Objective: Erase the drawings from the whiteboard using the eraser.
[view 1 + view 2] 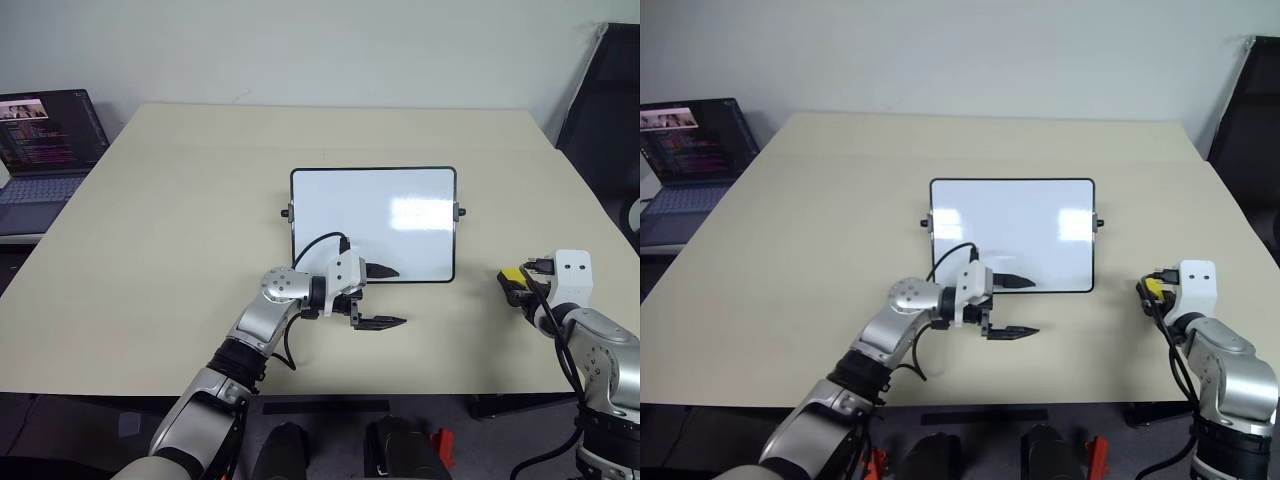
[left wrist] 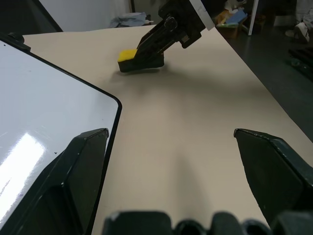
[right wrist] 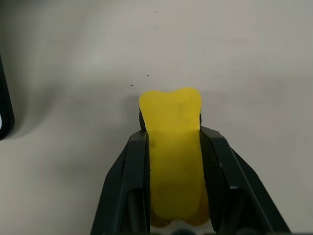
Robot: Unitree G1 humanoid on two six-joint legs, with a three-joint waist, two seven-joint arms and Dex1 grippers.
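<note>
At lower right, the right end effector [image 1: 516, 283] clamps the eraser [image 3: 173, 147] above the surface [image 1: 170, 230]. At centre, the left end effector [image 1: 385, 297] gapes apart at the whiteboard's [image 1: 373, 222] bottom edge.

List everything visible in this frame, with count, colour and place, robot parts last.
whiteboard: one, white with black frame, centre of the table, no marks visible.
eraser: one, yellow and black, right of the whiteboard.
table: one, beige.
laptop: one, dark, screen on, beside the table's far left corner.
chair: one, black, far right.
left gripper: one, black fingers open, at the whiteboard's near edge.
right gripper: one, black fingers shut on the eraser.
</note>
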